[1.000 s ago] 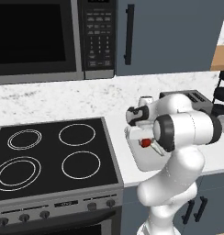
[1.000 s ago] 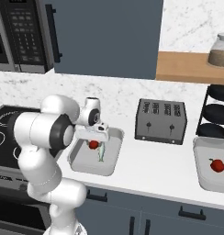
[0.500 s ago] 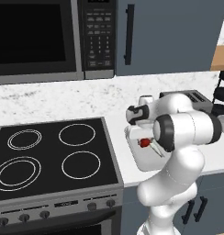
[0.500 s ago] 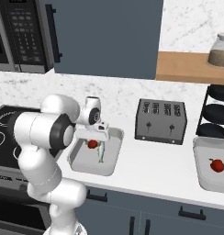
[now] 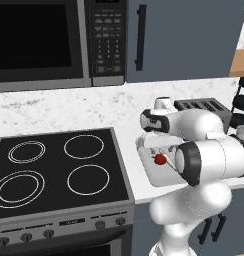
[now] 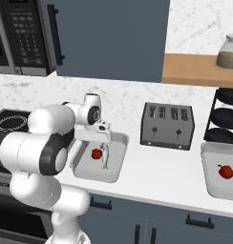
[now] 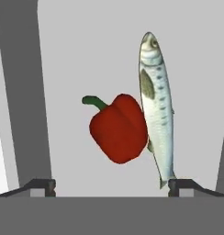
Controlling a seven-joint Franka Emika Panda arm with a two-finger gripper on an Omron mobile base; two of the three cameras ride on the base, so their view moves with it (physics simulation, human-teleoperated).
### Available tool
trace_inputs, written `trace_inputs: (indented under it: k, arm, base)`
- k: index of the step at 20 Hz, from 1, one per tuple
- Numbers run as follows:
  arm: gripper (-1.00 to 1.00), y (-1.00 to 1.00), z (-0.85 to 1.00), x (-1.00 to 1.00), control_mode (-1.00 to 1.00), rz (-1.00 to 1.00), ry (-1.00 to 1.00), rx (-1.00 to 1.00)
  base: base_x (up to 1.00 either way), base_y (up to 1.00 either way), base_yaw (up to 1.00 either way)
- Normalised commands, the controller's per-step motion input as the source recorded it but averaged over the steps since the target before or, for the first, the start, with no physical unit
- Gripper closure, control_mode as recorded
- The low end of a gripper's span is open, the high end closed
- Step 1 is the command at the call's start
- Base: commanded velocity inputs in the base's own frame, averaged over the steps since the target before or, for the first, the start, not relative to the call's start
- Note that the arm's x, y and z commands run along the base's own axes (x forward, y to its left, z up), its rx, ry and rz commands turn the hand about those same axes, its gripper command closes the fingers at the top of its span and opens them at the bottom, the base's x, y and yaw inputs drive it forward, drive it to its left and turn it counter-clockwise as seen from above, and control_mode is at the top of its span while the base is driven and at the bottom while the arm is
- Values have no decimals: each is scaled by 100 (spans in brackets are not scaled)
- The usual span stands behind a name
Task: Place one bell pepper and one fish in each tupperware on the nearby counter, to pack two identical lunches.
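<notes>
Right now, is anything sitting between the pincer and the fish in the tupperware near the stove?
Nothing visible does. The pincer stands open directly above the tupperware, and in the hand view the fish lies in plain sight between its tips, with the red bell pepper touching it on one side.

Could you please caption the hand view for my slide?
Open claw above a tupperware holding a red bell pepper beside a fish.

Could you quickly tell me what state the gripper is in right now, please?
Gripper: open, holding nothing; its fingertips stand wide apart above the tupperware, where the bell pepper and fish lie.
</notes>
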Motion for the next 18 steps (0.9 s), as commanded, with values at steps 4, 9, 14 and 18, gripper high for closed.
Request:
trace_inputs:
  k: [4, 9, 14, 18]
  arm:
    - [-100, -7, 59, -100, -100, 0, -18, 0]
    - [-100, -10, 43, -100, -100, 0, -23, 0]
    - [-100, -4, 52, -100, -100, 2, -20, 0]
    - [-100, 0, 65, -99, -100, 6, -14, 0]
  base:
    - [0, 0, 0]
    - [0, 0, 0]
    - [0, 0, 0]
    - [0, 0, 0]
